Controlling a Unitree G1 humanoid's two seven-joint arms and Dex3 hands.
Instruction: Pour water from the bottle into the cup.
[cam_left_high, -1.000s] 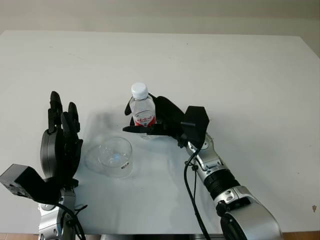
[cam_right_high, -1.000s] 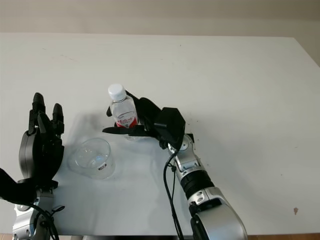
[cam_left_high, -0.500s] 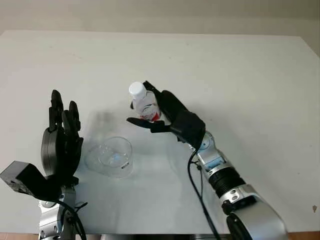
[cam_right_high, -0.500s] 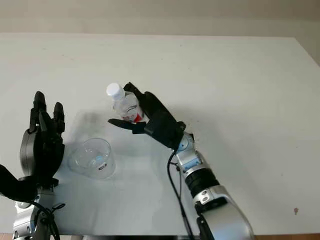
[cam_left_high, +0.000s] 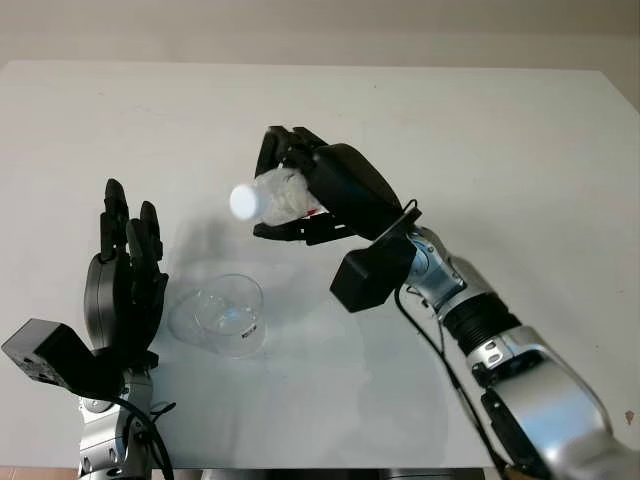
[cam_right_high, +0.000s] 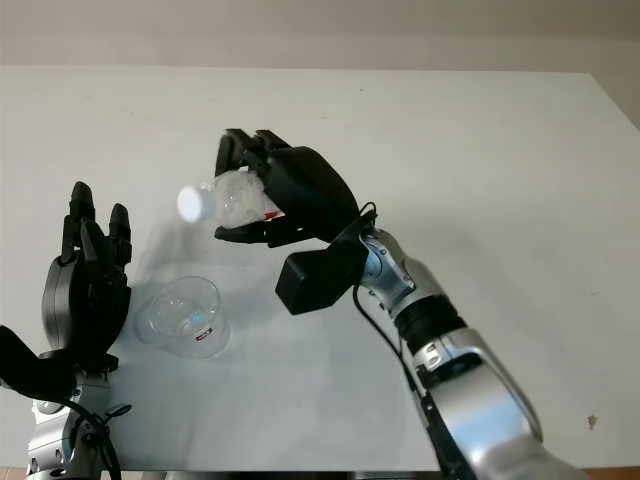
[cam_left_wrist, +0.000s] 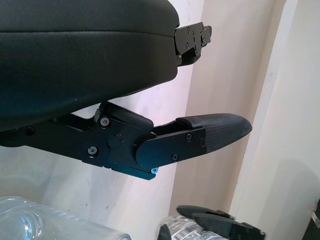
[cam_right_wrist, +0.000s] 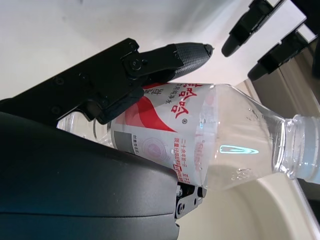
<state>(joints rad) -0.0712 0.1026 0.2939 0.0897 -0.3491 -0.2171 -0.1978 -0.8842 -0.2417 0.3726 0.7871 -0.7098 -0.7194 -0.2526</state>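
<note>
The right hand (cam_left_high: 325, 195) is raised above the white table (cam_left_high: 480, 140), its black fingers (cam_right_wrist: 165, 57) wrapped around a clear plastic bottle (cam_left_high: 283, 197) with a red-and-white label. The bottle is tipped onto its side, and its white cap (cam_left_high: 244, 201), in place on the neck, points toward the robot's left side. Below and slightly to the left of the cap stands the clear cup (cam_left_high: 231, 315), upright on the table and apart from the bottle. The left hand (cam_left_high: 125, 290) is open, held upright just beside the cup on its left, holding nothing.
</note>
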